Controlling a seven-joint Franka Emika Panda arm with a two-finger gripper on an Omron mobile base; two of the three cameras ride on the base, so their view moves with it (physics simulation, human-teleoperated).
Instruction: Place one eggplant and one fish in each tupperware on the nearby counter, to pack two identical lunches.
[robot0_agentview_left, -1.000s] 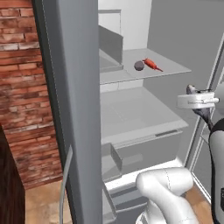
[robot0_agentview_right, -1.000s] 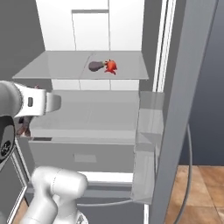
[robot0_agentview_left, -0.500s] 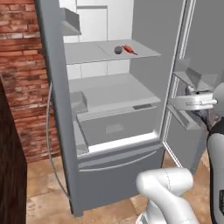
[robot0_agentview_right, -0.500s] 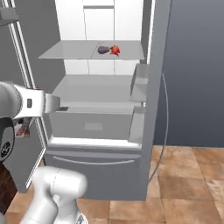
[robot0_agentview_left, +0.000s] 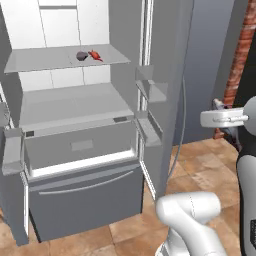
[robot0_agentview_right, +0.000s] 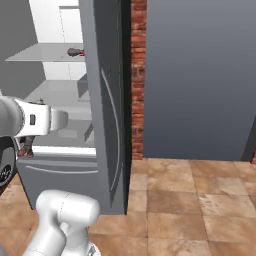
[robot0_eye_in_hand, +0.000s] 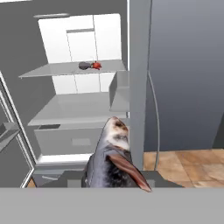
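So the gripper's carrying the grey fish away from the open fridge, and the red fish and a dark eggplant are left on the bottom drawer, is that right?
Not quite. The red fish and the dark eggplant lie on the fridge's upper shelf, not on the bottom drawer, as the left base view shows. The rest holds: in the hand view the grey fish sits in the gripper.

Grey-brown fish (robot0_eye_in_hand: 113, 162) with reddish fin; red-orange fish (robot0_agentview_left: 94, 55); dark eggplant (robot0_agentview_left: 81, 55); grey fridge (robot0_agentview_left: 75, 130); terracotta tiled floor (robot0_agentview_right: 200, 200)
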